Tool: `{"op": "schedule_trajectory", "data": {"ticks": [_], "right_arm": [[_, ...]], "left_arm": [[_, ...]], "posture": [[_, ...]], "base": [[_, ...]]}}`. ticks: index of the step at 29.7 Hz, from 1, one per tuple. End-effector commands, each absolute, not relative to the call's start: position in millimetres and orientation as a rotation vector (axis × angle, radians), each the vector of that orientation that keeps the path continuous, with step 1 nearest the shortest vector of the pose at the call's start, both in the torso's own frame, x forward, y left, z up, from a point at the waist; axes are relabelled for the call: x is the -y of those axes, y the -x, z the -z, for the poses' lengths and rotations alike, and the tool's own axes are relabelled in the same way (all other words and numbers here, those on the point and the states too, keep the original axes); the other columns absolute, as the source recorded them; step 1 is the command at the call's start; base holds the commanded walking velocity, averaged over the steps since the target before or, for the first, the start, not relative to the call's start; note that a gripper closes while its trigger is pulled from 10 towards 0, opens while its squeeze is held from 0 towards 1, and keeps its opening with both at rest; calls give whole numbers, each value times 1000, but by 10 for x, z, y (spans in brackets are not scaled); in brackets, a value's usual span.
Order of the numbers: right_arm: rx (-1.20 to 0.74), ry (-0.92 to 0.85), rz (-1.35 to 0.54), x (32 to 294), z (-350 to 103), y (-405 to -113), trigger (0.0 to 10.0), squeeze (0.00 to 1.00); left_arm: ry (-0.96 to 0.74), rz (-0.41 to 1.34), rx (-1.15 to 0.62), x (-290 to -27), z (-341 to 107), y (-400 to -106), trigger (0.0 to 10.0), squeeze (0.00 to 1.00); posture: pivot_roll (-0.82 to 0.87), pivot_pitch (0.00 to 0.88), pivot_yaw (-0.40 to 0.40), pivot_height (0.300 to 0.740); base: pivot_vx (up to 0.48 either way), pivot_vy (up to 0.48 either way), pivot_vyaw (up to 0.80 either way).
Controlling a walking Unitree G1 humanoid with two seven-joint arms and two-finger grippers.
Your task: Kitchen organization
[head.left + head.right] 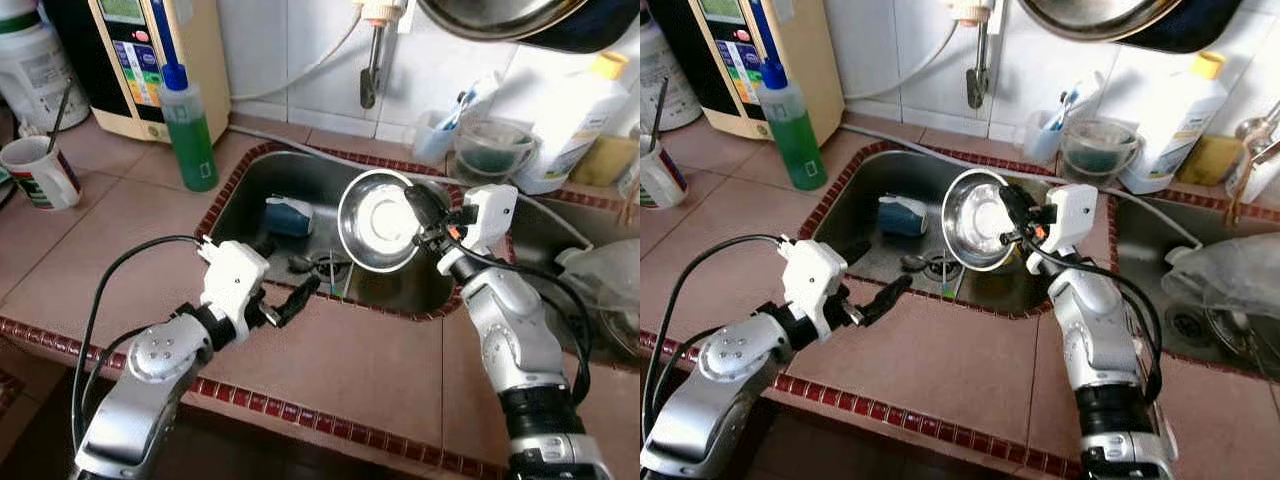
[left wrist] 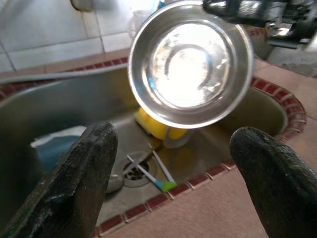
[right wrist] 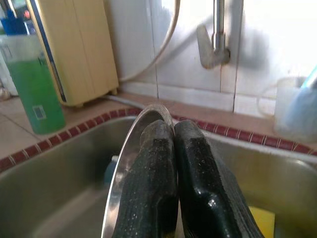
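Observation:
My right gripper (image 1: 420, 208) is shut on the rim of a round steel bowl (image 1: 380, 220), which it holds tilted on edge over the steel sink (image 1: 245, 195). In the right wrist view both black fingers (image 3: 153, 163) pinch the bowl's rim (image 3: 124, 173). My left gripper (image 1: 300, 295) stands open and holds nothing, just over the sink's front edge, pointing toward the bowl (image 2: 190, 64). In the sink lie a blue sponge (image 1: 290, 215), a yellow sponge (image 2: 156, 126) and a green-tipped brush (image 2: 158, 176) by the drain.
A green soap bottle (image 1: 190, 125) and a cream water machine (image 1: 150, 50) stand at the back left, a mug (image 1: 40, 172) further left. The faucet (image 1: 372, 60) hangs above the sink. A clear cup (image 1: 490, 150), a white bottle (image 1: 575, 120) and a plastic bag (image 1: 600, 270) sit on the right.

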State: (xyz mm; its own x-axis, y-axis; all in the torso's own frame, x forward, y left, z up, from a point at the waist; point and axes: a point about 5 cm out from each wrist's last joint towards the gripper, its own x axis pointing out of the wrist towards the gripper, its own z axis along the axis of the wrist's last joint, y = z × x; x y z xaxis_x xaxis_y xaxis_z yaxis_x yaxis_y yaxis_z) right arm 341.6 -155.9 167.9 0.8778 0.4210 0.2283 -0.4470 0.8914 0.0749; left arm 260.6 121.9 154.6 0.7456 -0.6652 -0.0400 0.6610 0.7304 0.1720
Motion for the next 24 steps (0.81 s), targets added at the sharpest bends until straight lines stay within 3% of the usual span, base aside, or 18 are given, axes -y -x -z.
{"op": "schedule_trajectory", "data": {"ticks": [1,24], "right_arm": [[207,-127,-459,1600,-1694,-3478,10000,0],[32,-282,-512,1509,-1544,-3789,10000,0]], "left_arm": [[-201,759,29,-1192,-1575,-2543,10000,0],[-203,830,69,-1127,-1716,-2517,10000,0]], "posture": [[-51,159,-22,740],[-30,163,-19,740]], "base": [[0,0,0],[0,0,0]]}}
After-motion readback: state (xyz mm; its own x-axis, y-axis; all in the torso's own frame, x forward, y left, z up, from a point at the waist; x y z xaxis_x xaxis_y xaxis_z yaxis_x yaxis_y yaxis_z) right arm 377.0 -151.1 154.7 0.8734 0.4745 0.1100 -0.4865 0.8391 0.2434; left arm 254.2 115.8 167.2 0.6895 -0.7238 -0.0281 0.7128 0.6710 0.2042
